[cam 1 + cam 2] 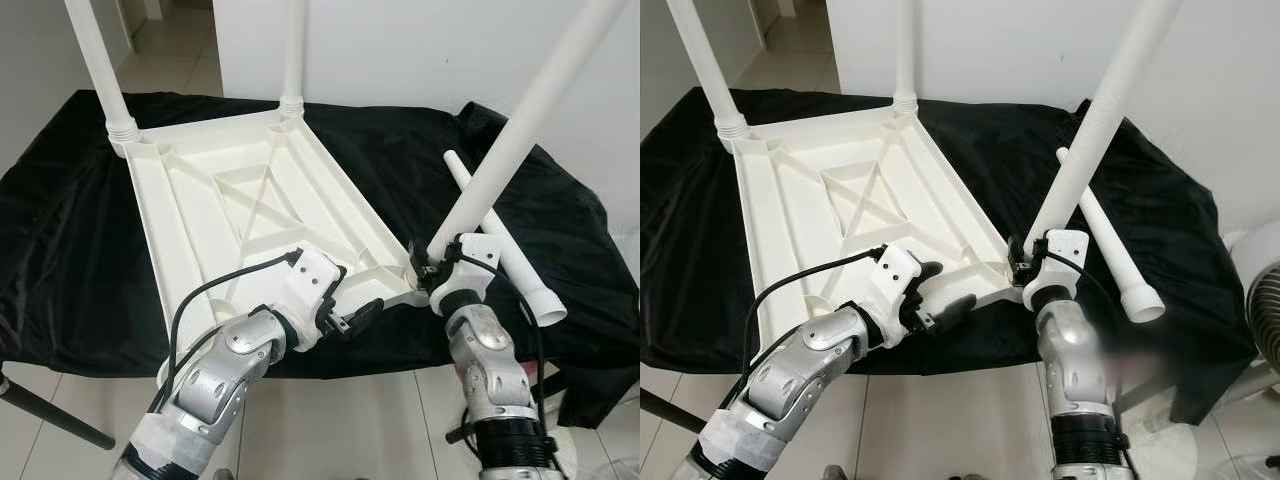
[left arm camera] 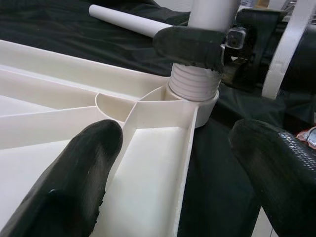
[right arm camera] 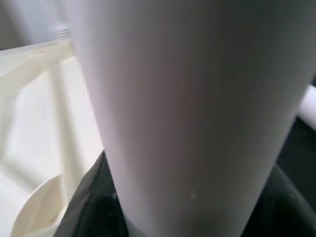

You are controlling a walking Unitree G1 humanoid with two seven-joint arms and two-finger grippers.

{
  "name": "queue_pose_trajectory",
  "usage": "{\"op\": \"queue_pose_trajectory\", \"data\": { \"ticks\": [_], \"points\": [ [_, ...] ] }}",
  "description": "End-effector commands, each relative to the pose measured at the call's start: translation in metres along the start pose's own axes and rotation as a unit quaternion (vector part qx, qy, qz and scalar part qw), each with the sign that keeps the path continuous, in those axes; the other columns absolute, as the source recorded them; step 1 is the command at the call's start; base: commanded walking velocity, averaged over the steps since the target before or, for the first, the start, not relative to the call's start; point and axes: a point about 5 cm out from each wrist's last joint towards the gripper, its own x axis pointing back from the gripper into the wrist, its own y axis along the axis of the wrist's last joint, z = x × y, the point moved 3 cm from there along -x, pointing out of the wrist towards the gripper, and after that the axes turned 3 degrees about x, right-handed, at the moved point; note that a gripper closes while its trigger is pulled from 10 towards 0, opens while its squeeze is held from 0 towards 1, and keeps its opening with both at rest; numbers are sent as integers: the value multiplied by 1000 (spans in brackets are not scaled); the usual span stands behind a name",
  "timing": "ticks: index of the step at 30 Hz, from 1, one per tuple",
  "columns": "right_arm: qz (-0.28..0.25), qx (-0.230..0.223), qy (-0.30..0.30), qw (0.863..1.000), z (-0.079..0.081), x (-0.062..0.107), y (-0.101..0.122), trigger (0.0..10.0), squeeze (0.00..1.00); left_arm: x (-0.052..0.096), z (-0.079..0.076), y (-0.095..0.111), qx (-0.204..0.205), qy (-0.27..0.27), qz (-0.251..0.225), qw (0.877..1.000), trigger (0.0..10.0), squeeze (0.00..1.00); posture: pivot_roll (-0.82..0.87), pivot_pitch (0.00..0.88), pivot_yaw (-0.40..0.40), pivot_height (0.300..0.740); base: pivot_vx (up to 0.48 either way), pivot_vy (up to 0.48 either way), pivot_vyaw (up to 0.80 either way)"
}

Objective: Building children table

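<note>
Lying upside down on the black cloth (image 1: 80, 230), our white tabletop (image 1: 230, 210) shows ribbed underside. Our left gripper (image 1: 352, 312) straddles its near edge, fingers apart; our right gripper (image 1: 430, 272) clamps the leg (image 1: 520, 135) into the corner socket, beside a spare leg (image 1: 505, 250).

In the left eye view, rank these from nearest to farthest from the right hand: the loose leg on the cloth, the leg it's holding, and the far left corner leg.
1. Held leg, in the right hand at the tabletop's near right corner.
2. Loose leg, lying on the black cloth just to its right.
3. Far left corner leg, upright across the tabletop.
</note>
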Motion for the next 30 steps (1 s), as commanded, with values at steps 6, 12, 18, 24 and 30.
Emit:
{"op": "queue_pose_trajectory", "data": {
  "ticks": [6, 12, 18, 24, 30],
  "points": [
    [42, -64, -97, 992, 7, 12, -14, 10000, 0, 1, -4, -1, 3, -23, 6, 1000, 10000, 0, -7, 102, -50, 740, 0, 0, 0],
    [32, -53, -86, 994, 7, 12, -9, 10000, 0, -1, -3, 1, 3, -22, 2, 1000, 10000, 0, -7, 98, -51, 740, 0, 0, 0],
    [12, -53, -58, 997, 6, 11, -2, 10000, 282, -1, 0, 3, -1, -18, 0, 1000, 10000, 0, -2, 95, -52, 740, 0, 0, 0],
    [-1, -60, -46, 997, 4, 12, 4, 10000, 1000, -1, 1, 4, -3, -17, 0, 1000, 10000, 0, 1, 90, -51, 740, 0, 0, 0],
    [-23, -56, -1, 998, -3, 12, 10, 10000, 1000, 0, 4, 5, -10, -14, 0, 1000, 10000, 0, 2, 81, -48, 740, 0, 0, 0]
  ]
}}
